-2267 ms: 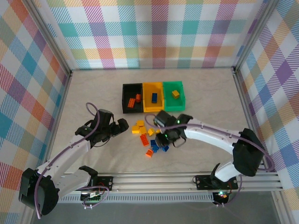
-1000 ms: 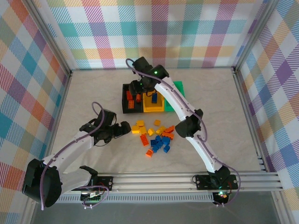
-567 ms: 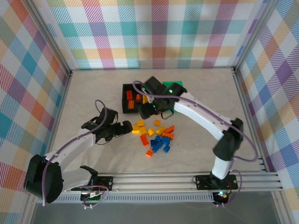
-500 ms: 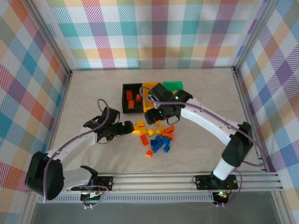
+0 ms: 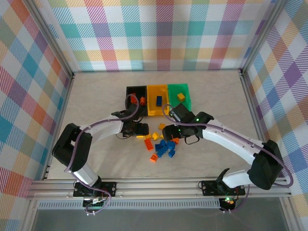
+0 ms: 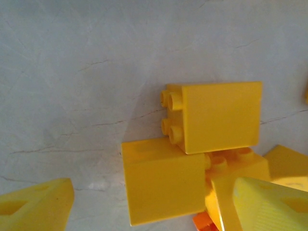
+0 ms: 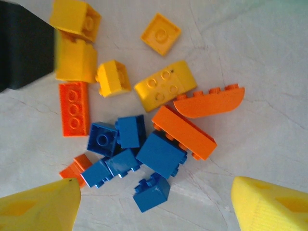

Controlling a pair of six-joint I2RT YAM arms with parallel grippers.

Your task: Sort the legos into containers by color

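Both arms have closed on the pile since half a second earlier: the left gripper [image 5: 138, 129] has slid right to the pile's left edge, and the right gripper [image 5: 177, 134] has dropped back from the bins to its upper right. Lower centre of the overhead frame, the loose bricks [image 5: 161, 146] lie packed. In the right wrist view the blue bricks [image 7: 127, 144] touch the orange bricks [image 7: 185, 132]; the right fingers are spread and empty, and closing there would probably catch two colours or flick one away. In the left wrist view two yellow bricks [image 6: 216, 115] abut at centre, with the left fingers apart on either side and nothing gripped, so a squeeze may pinch both or tip one. The grippers are near each other and could collide. Farther up, the black bin [image 5: 128, 94] holds orange, the yellow bin [image 5: 149, 101] blue and the green bin [image 5: 186, 98] yellow, so bin colour could mislead a drop. Room: bare table between the pile and the near rail [image 5: 159, 185] and wide on both sides. The left arm's cable [image 5: 129, 98] loops over the black bin's near wall, a likely snag.
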